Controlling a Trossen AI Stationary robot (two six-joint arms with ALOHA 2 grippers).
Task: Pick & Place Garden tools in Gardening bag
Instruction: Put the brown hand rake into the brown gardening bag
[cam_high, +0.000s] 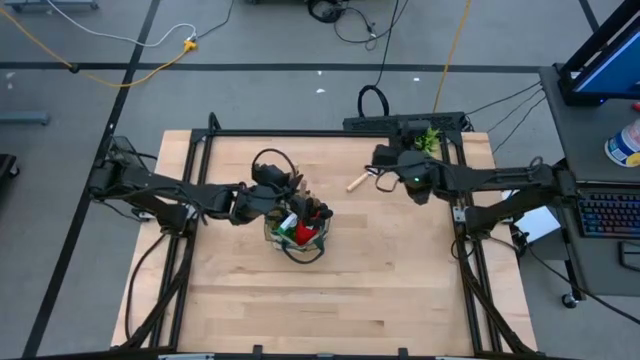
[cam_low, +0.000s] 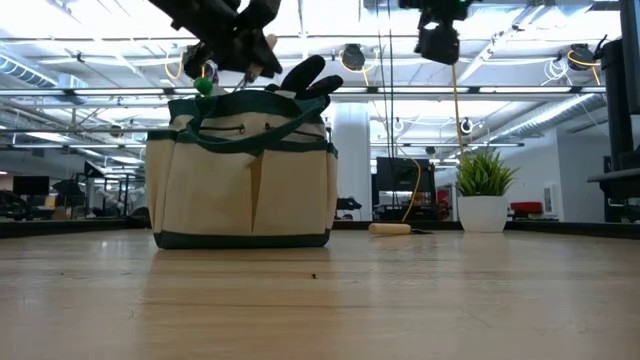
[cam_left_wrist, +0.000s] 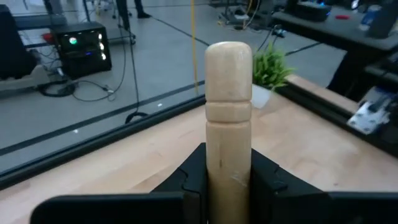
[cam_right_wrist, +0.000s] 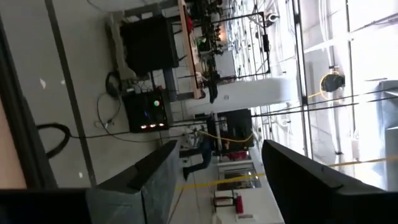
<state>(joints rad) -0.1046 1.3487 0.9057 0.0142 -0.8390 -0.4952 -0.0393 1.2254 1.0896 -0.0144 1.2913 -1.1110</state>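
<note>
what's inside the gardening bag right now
From above, the bag holds a red-and-black glove and dark handles; the glove's black fingers poke over the rim. The left gripper, above the bag, clamps a wooden handle. Anything deeper is hidden by the walls.

light: bright overhead | glare: ceiling lights (right wrist view) | shadows: soft

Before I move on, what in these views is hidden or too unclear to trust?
- Wooden handle in the left pincer: its metal end is cut off by the left wrist view's edge.
- Bag contents: low view, walls hide them; high view, too small.
- Loose handle near the potted plant: tool type too small.
</note>
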